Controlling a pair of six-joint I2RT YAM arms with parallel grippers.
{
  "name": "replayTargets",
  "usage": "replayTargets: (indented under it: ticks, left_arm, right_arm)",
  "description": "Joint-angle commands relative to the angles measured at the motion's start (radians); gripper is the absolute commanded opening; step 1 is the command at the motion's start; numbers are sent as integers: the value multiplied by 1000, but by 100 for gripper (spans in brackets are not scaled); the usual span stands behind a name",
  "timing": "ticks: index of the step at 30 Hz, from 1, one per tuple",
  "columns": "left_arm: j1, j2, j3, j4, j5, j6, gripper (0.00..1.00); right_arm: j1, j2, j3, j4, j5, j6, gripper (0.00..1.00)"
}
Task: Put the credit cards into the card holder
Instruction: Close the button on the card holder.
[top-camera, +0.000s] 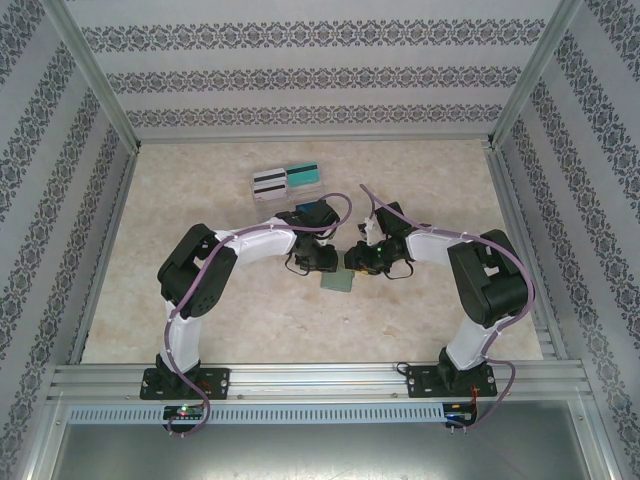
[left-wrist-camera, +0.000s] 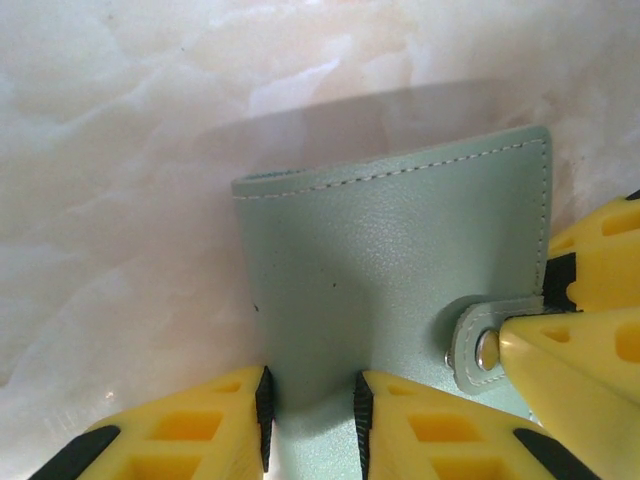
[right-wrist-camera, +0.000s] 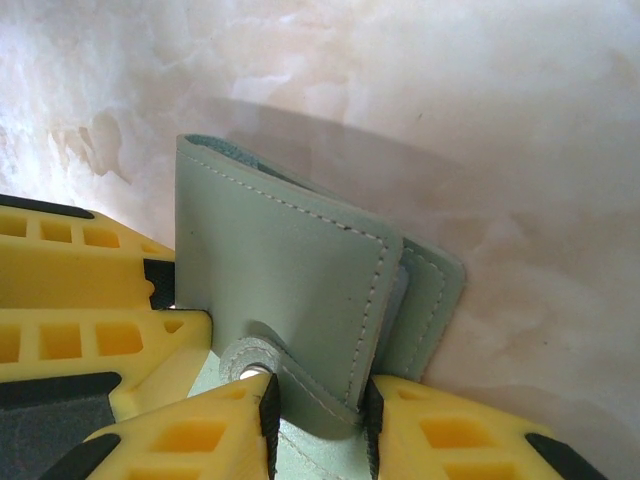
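Left claw (left-wrist-camera: 310, 425) first: jaws part open, closing around the lower edge of the sage-green, stitched, roughly square leather card holder (left-wrist-camera: 400, 270). The right claw (right-wrist-camera: 318, 420) is part open too on the other side, right by the strap tab with its single silver snap stud (right-wrist-camera: 252, 372).

That's two claws on one holder, set between their part-open jaws over the middle of the marbled bench (top-camera: 200, 310). My read is that one will steady the body while the other works the flap loose, since the snap looks fastened and no pocket is exposed.

Outward now: near the far edge sits one clear plastic stand (top-camera: 285, 187) carrying two cards upright, a white card with black stripes (top-camera: 267, 182) and a teal card (top-camera: 304, 176). A dark blue rectangle (top-camera: 316, 212) just beyond the left wrist may be a third card, but I can't be sure. No card is loaded yet.
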Motion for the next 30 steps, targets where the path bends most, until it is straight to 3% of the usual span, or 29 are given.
replayTargets:
  ticks: [1,9,20,30]
  left_arm:
    - [-45,40,2,88,38,-22,29]
    - [-47,31,-31,122,38,-55,22]
    - [-55,35,-82,189,53,-97,13]
    - [-51,4,-107,149,3,-68,12]
  right_arm:
    - [56,25,-1,-38,-63,-46,32]
    - [111,38,78,-171,32,-113,32]
    - [107,68,92,-137,-29,-71,32]
    - [18,-74,60,-158,-111,-51,32]
